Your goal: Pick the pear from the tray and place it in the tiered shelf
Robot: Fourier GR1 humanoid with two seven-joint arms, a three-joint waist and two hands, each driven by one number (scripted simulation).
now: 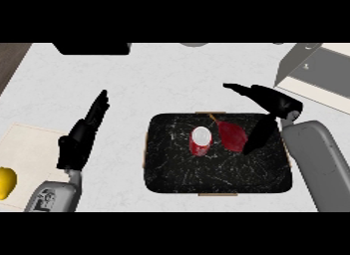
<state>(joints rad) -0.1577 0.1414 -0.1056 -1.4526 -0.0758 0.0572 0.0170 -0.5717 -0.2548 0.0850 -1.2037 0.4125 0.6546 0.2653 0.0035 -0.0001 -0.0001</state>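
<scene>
A dark red pear (231, 135) with a thin stem lies on the black speckled tray (229, 177), right of the tray's middle. My right hand (274, 104) hovers over the tray's upper right corner, open, with its fingers stretched to the upper left. Its thumb (256, 136) points down along the pear's right side, very close to it; I cannot tell whether they touch. The grey and cream tiered shelf (326, 74) stands at the upper right. My left hand (80, 139) rests open left of the tray.
A small red can with a whitish top stands on the tray just left of the pear. A yellow lemon (1, 183) sits on a pale board (30, 147) at the lower left. A black object (92, 48) stands at the counter's far edge.
</scene>
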